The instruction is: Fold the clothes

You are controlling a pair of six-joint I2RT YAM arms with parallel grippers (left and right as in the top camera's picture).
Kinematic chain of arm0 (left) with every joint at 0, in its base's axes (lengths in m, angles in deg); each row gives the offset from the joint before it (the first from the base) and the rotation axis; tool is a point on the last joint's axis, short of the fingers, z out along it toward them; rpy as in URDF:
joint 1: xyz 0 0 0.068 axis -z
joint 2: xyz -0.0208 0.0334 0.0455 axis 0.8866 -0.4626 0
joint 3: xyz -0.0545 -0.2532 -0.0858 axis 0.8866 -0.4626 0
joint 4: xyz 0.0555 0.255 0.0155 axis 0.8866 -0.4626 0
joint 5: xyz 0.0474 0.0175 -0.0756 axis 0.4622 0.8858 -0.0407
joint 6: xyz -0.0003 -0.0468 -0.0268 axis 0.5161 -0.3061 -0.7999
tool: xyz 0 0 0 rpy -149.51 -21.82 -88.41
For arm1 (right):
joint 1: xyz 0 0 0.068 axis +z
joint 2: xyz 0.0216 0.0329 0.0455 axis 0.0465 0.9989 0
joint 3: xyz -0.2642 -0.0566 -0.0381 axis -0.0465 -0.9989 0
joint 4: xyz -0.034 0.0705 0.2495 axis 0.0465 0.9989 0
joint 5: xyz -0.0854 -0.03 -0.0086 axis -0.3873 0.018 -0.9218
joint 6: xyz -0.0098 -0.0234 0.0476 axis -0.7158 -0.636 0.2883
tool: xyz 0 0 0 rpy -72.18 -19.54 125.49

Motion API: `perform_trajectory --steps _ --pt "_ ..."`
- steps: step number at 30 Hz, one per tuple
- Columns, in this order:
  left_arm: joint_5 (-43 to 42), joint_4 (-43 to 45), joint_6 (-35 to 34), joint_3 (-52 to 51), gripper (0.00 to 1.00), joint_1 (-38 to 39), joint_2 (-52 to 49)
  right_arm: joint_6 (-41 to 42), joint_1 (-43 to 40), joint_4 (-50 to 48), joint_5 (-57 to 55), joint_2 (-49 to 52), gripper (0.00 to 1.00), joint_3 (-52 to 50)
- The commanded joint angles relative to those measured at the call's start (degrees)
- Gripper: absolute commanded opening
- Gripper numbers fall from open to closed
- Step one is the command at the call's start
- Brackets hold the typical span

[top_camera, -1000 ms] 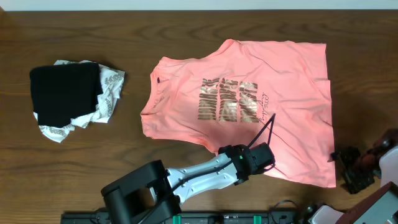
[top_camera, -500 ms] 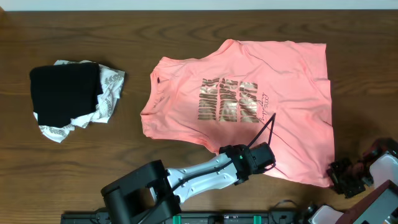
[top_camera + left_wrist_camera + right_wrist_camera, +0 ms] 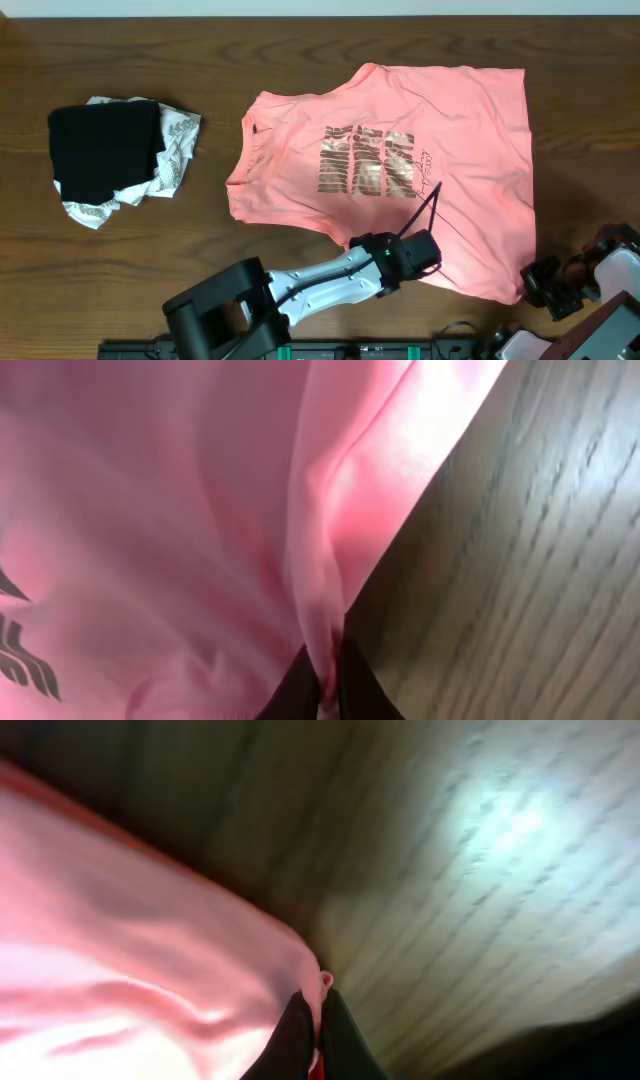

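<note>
- Salmon-pink T-shirt (image 3: 470,130) — spread flat on the wooden table (image 3: 120,290), right of centre in the overhead view, with its neckline toward the left and its hem toward the right; 3 lines of brownish-gold lettering run across the chest.
- Left gripper (image 3: 408,256) — at the shirt's near edge, about midway along it; in the left wrist view its 2 dark fingers (image 3: 288,698) are pressed together on a raised fold of pink fabric beside bare wood.
- Right gripper (image 3: 541,284) — at the near hem corner; in the right wrist view, which is blurred, its fingers (image 3: 288,1042) are closed on the tip of that corner.
- Black folded garment (image 3: 105,148) — at the table's left, well apart from the shirt, lying on a crumpled white cloth with grey pattern (image 3: 178,138).
</note>
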Motion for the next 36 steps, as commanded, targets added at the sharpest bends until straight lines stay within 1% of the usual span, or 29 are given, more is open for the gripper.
perform_trajectory --steps 1,4,8,14,21,29,36 --pt "0.5 -1.1 -1.4 1.6 0.06 -0.3 2.3 -1.6 -0.6 0.0 5.9 -1.9 0.01 -0.3" --pt "0.5 -1.0 -1.9 1.7 0.06 -0.7 3.8 -1.6 -0.6 -0.3 10.2 -2.3 0.01 0.3" --pt "0.5 -1.1 -2.0 1.7 0.06 -1.9 5.6 -1.6 -0.6 0.6 12.9 -2.4 0.01 1.9" --pt "0.5 -0.8 -1.4 1.7 0.06 -4.9 7.3 -1.6 -0.6 0.5 17.6 -2.4 0.01 6.7" --pt "0.5 1.4 1.4 1.7 0.06 -8.6 7.4 -1.3 -0.5 0.0 18.0 -2.4 0.01 12.7" --pt "0.5 9.6 2.8 1.7 0.06 -13.8 7.4 1.5 -0.5 -5.7 17.6 -2.4 0.01 13.0" --pt "0.5 12.8 4.7 1.7 0.06 -17.0 7.4 3.2 0.9 -12.1 19.6 -2.4 0.01 13.0"
